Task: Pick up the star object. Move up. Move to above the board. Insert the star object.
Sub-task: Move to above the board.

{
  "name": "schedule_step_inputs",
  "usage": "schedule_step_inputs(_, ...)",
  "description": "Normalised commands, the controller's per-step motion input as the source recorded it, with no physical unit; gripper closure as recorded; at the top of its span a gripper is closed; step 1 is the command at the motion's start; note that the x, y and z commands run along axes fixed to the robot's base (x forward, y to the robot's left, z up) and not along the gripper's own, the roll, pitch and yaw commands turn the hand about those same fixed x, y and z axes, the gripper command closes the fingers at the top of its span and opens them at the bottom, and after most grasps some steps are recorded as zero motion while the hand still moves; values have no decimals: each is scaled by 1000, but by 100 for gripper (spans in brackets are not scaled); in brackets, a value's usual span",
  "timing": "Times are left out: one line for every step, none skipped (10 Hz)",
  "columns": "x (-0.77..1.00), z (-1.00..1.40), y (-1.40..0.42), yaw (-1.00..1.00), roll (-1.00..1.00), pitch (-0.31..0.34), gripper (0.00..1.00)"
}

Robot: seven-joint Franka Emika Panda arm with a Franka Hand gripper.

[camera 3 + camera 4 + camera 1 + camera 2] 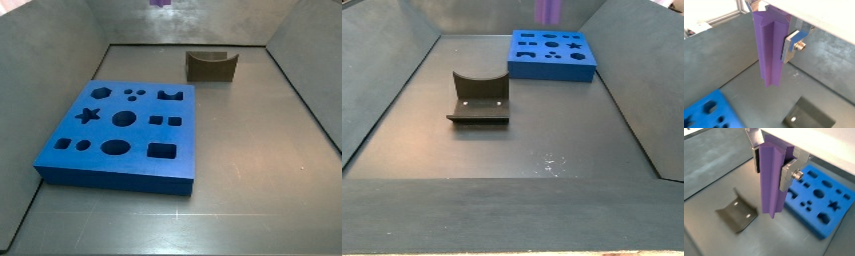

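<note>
Dark fixture (478, 100) on grey floor (516, 150)

Both wrist views look steeply down past the gripper (777, 27) – close; both side views high, oblique, sharing board (120, 125) and fixture (478, 100).

Dark grey floor (254, 150) of the enclosure, bounded by sloping grey walls; matte, with faint pale scuffs visible in a side view near the front; the board (120, 140) lies flat on the floor, its cut-outs facing up, toward one side wall; the fixture (478, 100) stands on the floor well apart from the board, base plate down; the pincer (773, 159), raised above the floor, grips the star object (771, 183), which touches nothing below.
</note>
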Motion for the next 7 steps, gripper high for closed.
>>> schedule_step_inputs(66,122,-1000,-13,-99,96,100)
schedule_step_inputs(68,122,-1000,-2,-60,83,100)
schedule_step_inputs(74,127,-1000,6,-27,75,100)
schedule_step_inputs(78,129,-1000,6,-19,78,100)
schedule_step_inputs(90,136,-1000,7,1,96,100)
schedule_step_inputs(106,140,-1000,7,-3,115,100)
schedule_step_inputs(124,143,-1000,9,6,129,100)
